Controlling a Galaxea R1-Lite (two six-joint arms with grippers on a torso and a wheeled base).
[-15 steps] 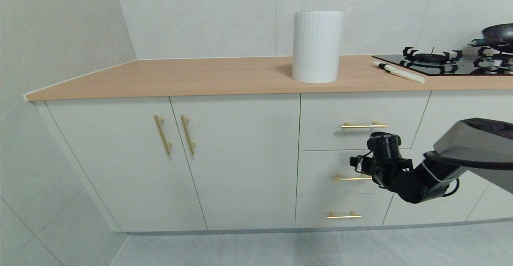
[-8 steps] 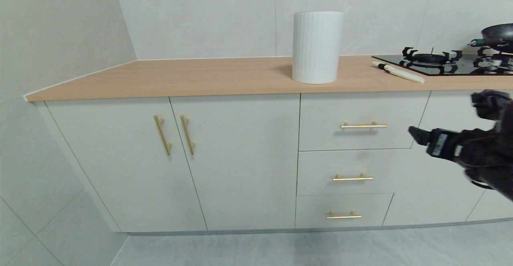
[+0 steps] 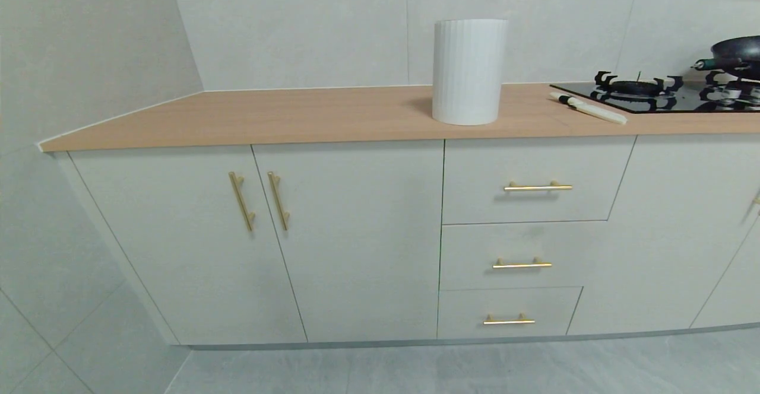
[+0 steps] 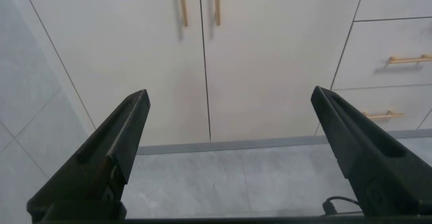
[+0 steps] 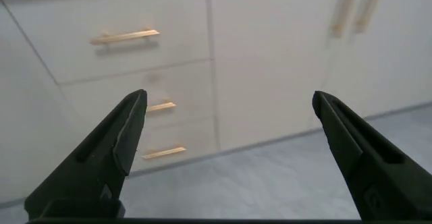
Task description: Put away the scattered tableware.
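The bench [image 3: 285, 115] ran across the upper half of the head view, with a tall ribbed white pot [image 3: 469, 70] standing on it right of centre. Low before the cupboards [image 3: 356, 234], the left pincer [image 4: 228, 99] and right pincer [image 5: 229, 99] both gaped wide and empty. The knife [image 3: 588, 107] lay flat at upper right, just beside the stove [image 3: 653, 98]. It looked light, stiff and smooth, so likely to skid, and best pinched across its narrow width near the middle.
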